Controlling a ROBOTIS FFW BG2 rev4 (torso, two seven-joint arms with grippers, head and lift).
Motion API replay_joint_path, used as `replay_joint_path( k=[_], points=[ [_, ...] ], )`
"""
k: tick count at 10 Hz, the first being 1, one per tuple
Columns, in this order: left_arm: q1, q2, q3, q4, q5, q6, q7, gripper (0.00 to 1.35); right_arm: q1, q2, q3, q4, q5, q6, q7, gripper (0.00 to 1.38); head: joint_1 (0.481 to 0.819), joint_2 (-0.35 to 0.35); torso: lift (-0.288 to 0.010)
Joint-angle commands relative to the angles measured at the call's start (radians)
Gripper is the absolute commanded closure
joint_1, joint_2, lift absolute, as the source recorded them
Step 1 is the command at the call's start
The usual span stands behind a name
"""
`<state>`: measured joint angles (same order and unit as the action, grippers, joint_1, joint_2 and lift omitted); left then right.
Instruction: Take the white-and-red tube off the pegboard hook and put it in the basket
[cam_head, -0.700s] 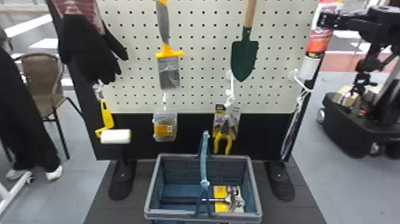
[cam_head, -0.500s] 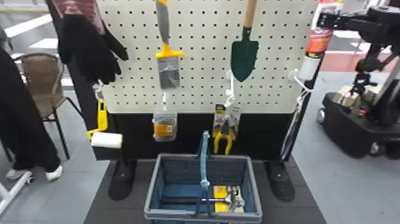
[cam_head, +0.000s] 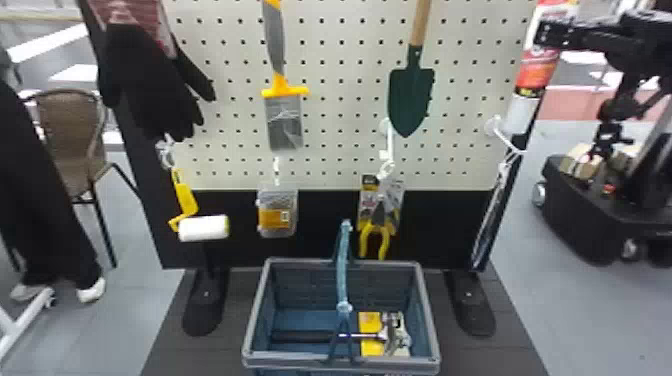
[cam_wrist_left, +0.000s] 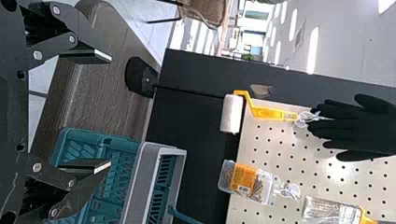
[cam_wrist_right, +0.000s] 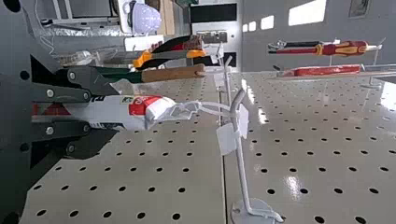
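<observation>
My right gripper (cam_head: 541, 36) is at the white-and-red tube (cam_head: 540, 67), at the pegboard's right edge. In the right wrist view, this gripper (cam_wrist_right: 86, 112) is shut on the tube (cam_wrist_right: 123, 112), one finger on either side. The tube's crimped end is tied by a loop to the white hook (cam_wrist_right: 240, 163), so it hangs there upright in the room. The blue-grey basket (cam_head: 253, 312) stands on the floor base below the board. In the left wrist view, my left gripper (cam_wrist_left: 111, 111) stands open and away from the board, with the basket (cam_wrist_left: 144, 184) beyond it.
On the pegboard (cam_head: 340, 150) hang black gloves (cam_head: 150, 80), a scraper (cam_head: 284, 120), a trowel (cam_head: 411, 100), pliers (cam_head: 375, 235), a boxed pack (cam_head: 277, 212) and a paint roller (cam_head: 204, 227). The basket holds a hammer (cam_head: 305, 336) and a yellow package (cam_head: 370, 322); its handle stands upright.
The paint roller swings on its hook, first left and then back right. Tube and right gripper have hardly shifted in the head view.
</observation>
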<state>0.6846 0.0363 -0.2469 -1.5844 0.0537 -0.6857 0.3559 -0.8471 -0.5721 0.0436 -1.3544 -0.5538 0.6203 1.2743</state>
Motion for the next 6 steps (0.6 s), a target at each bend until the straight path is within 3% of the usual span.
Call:
replay_joint_path(
  k=[1, 6],
  points=[
    [-0.001, 0.002, 0.0, 0.0, 0.0, 0.0, 0.0, 0.48, 0.001, 0.0, -0.004, -0.019, -0.003, -0.001, -0.004, 1.09, 0.549, 0.0, -0.1],
    [0.001, 0.002, 0.0, 0.0, 0.003, 0.002, 0.0, 0.48, -0.003, 0.001, -0.004, -0.1, -0.014, 0.007, -0.016, 1.09, 0.549, 0.0, -0.1]
  ],
)
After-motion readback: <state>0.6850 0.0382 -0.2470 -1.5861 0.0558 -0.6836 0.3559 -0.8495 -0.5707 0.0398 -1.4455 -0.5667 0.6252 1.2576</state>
